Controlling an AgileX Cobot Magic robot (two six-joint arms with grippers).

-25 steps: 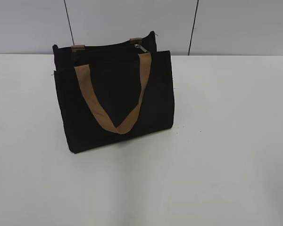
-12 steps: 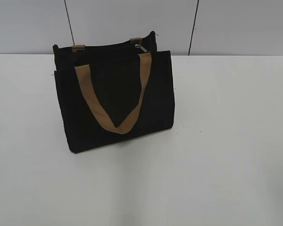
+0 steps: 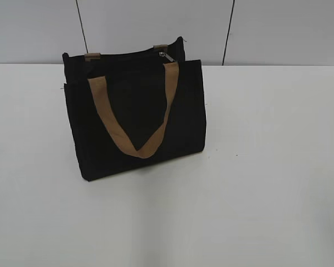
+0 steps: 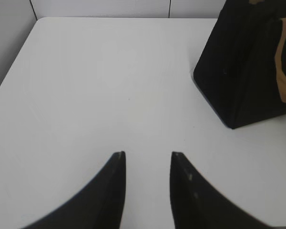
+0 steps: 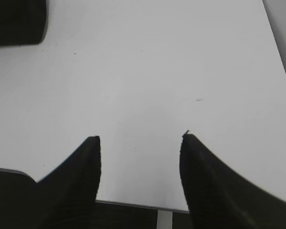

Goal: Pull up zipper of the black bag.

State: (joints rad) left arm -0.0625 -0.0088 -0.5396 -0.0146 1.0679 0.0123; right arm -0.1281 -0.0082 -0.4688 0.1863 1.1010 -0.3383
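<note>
The black bag (image 3: 136,117) stands upright on the white table, left of centre in the exterior view, a tan strap handle (image 3: 134,111) hanging down its front. The small silver zipper (image 3: 165,55) sits on the top edge near the bag's right end. In the left wrist view the bag (image 4: 248,67) is at the upper right, and my left gripper (image 4: 148,155) is open and empty over bare table, well short of it. In the right wrist view my right gripper (image 5: 140,138) is open and empty above the table's near edge; the bag's corner (image 5: 16,21) shows at upper left. Neither gripper shows in the exterior view.
The white table (image 3: 267,167) spreads round the bag. A grey panelled wall (image 3: 156,28) stands close behind the bag. The table's near edge (image 5: 133,205) lies under my right gripper.
</note>
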